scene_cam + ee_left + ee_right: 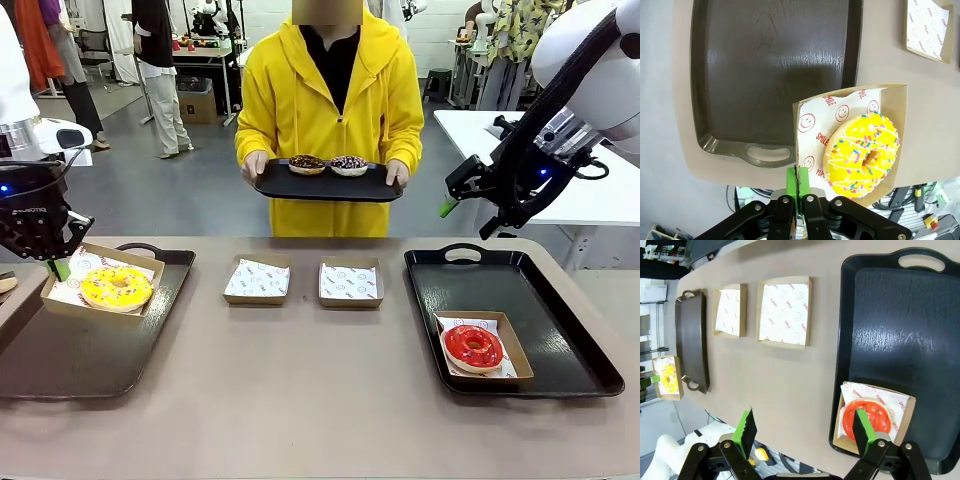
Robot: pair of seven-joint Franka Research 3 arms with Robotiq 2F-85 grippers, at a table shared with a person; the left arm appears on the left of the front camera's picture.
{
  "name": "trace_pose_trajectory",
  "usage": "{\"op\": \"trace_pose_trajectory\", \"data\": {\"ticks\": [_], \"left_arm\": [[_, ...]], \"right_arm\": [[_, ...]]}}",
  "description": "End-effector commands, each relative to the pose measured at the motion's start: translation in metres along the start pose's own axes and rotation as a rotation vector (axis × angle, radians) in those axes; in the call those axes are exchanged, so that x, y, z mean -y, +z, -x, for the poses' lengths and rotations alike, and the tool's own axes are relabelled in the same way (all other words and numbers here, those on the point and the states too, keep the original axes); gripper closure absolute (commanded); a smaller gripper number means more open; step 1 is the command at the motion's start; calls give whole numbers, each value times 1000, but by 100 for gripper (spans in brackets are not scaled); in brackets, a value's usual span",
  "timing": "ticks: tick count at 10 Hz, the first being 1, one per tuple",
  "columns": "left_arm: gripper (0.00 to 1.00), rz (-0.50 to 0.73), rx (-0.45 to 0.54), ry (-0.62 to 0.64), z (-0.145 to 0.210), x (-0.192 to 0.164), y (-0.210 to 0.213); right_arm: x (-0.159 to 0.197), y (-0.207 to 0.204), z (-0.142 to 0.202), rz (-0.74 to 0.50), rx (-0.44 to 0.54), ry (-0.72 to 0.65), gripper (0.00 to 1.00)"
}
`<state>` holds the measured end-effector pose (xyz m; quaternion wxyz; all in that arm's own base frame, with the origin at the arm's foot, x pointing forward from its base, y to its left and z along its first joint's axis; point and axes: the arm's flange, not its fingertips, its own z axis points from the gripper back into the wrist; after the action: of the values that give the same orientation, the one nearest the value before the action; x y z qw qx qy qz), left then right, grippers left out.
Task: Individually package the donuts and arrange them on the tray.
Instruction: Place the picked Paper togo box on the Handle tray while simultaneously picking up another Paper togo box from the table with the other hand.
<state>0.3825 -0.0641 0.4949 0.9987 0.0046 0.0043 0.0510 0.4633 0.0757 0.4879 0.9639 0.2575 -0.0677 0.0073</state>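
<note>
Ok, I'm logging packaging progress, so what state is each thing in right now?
Yellow donut: in its box.
Red donut: boxed, on right tray.
Dark donuts: unboxed, on the person's tray.
Middle boxes: empty, paper-lined, on table.
Left gripper: shut on that box's wall.
Right gripper: open, raised, holding nothing.
</note>
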Motion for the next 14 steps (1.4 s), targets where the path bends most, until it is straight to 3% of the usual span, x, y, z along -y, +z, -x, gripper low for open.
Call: {"op": "trace_pose_trajectory", "data": {"ticks": [1, 4, 8, 14], "left_arm": [[99, 2, 2, -4, -1, 1, 2], [99, -14, -9, -46, -8, -9, -20], [99, -2, 25, -173, -11, -42, -44], [99, 12, 7, -200, -10, -51, -62]], "right_arm": [[0, 0, 0, 0, 0, 0, 0], [-43, -27, -32, 165, -4, 50, 0], [-84, -91, -73, 260, -27, 50, 0], [-94, -188, -78, 437, -37, 94, 0]]}}
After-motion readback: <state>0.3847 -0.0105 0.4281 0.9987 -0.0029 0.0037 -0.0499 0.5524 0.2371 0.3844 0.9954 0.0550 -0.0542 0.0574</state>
